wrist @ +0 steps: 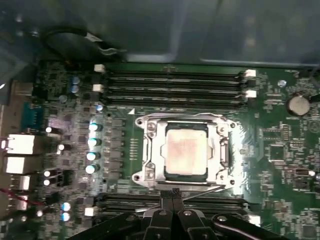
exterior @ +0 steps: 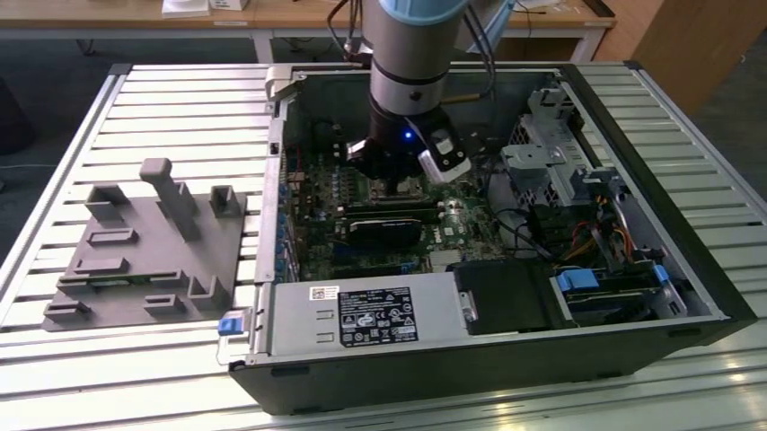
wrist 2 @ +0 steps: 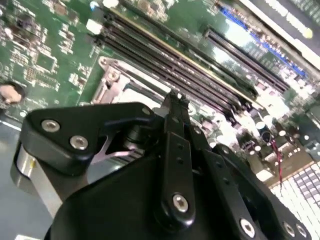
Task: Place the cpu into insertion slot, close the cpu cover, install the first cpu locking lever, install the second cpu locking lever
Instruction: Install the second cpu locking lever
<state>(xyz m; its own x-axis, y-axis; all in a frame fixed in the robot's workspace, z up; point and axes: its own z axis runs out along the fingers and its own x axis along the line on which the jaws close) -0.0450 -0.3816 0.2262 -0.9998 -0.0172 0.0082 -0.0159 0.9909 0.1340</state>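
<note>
**Ana:** Fingertips [wrist: 174, 192] sit pressed together with nothing between them, so the gripper [wrist: 174, 196] is empty and narrow. In the second wrist view the same closed tips [wrist 2: 176, 100] hover at the edge of the socket frame.

**Ben:** And just beyond them?

**Ana:** A thin locking lever [wrist: 202, 190] lies right beside the tips, running along the near side of the cpu cover [wrist: 152, 150]. Past that, the cover lies flat over the insertion slot [wrist: 186, 176], and the cpu [wrist: 186, 150] shows through its window, seated square.

**Ben:** So chip placed, cover down. Which step is this?

**Ana:** By the look of it, a lever step. Whether that near lever is already hooked cannot be told from these views.

**Ben:** What does the move call for?

**Ana:** Probably a steady sideways push with the closed tips, keeping clear of the memory slots [wrist: 175, 85] beyond the socket. In the exterior view the arm stands inside the computer case [exterior: 671, 269].
</note>
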